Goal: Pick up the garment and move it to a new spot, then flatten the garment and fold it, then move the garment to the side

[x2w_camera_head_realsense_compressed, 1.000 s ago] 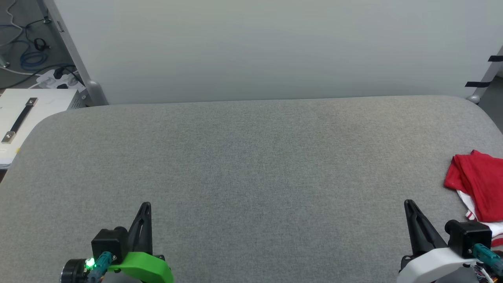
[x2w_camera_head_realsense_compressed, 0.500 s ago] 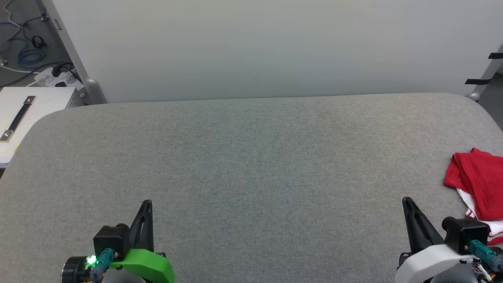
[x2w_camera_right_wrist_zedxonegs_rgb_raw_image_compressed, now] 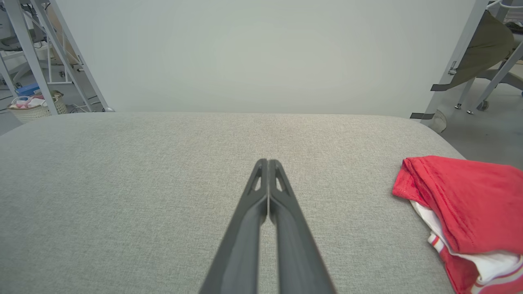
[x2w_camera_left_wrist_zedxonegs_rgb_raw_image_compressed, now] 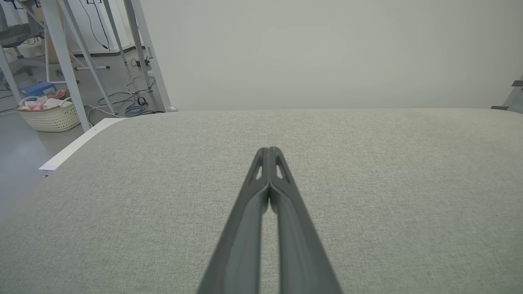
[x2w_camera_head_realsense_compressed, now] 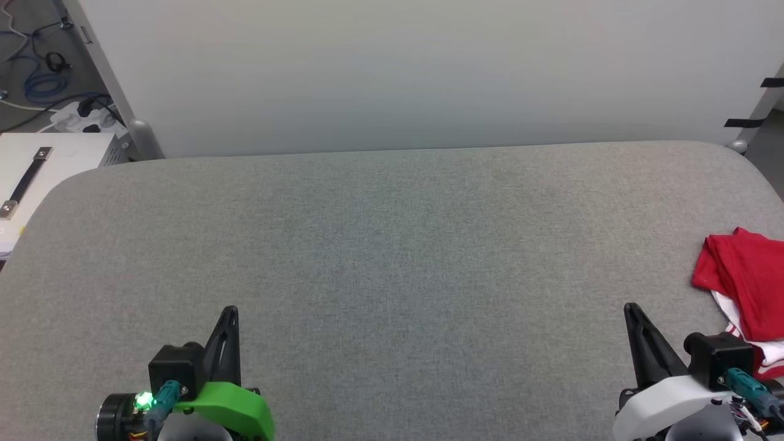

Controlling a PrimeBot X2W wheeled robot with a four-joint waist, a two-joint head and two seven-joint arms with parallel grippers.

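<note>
Two grippers sit at the near edge of the grey padded table (x2w_camera_head_realsense_compressed: 392, 245), the left gripper (x2w_camera_head_realsense_compressed: 229, 311) and the right gripper (x2w_camera_head_realsense_compressed: 627, 306), each with its dark fingers pressed tip to tip and holding nothing. Off to the right of the right gripper, at the table's right edge, lies the garment (x2w_camera_head_realsense_compressed: 744, 282), folded into a compact stack (partly cut off by the head view's edge). Its long axis runs far to near, with the red folds at the far end and the white sleeve and striped trim nearest the robot. Bare grey cloth lies between it and the right fingers. On the floor to the left stands a pale woven basket (x2w_camera_left_wrist_zedxonegs_rgb_raw_image_compressed: 51, 118) holding pink and white items, near blue cables (x2w_camera_head_realsense_compressed: 43, 86) and a white box (x2w_camera_head_realsense_compressed: 55, 162) with a black strap
</note>
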